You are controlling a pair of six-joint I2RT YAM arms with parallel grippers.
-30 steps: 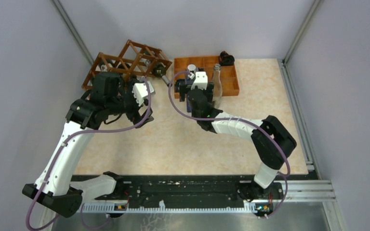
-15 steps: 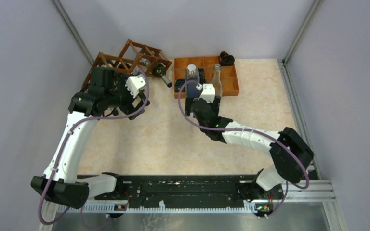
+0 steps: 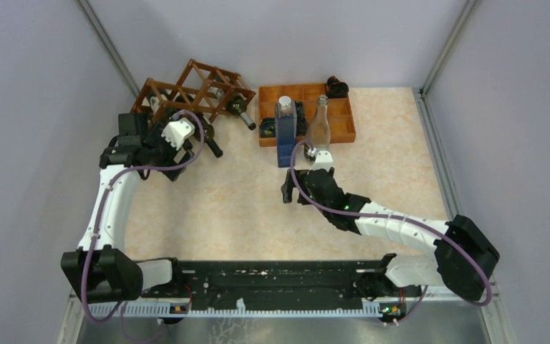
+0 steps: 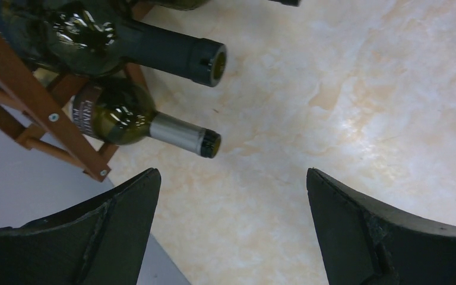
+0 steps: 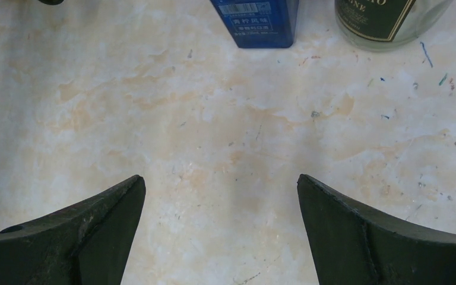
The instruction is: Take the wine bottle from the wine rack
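Observation:
The reddish-brown lattice wine rack [image 3: 186, 87] stands at the back left and holds several dark bottles. Their necks stick out toward the table. In the left wrist view a rack slat [image 4: 29, 98] shows at the upper left. There, one green wine bottle with a silver capsule [image 4: 136, 122] lies low in the rack. A darker bottle with a black neck [image 4: 154, 50] lies above it. My left gripper [image 3: 172, 170] [image 4: 231, 178] is open and empty, over bare table just in front of these necks. My right gripper [image 3: 290, 192] [image 5: 219, 181] is open and empty at mid-table.
A blue square bottle [image 3: 285, 132] [image 5: 255, 21] and a clear bottle [image 3: 319, 123] [image 5: 386, 21] stand just beyond the right gripper. Behind them lies the flat orange compartment tray [image 3: 341, 125]. A small black object [image 3: 336, 87] sits at the tray's far corner. The table's left edge [image 4: 130, 261] lies under the left finger.
My right gripper has drawn back toward the near side, leaving the blue and clear bottles standing. My left arm has swung left, and its gripper now sits before the rack's lower bottles.

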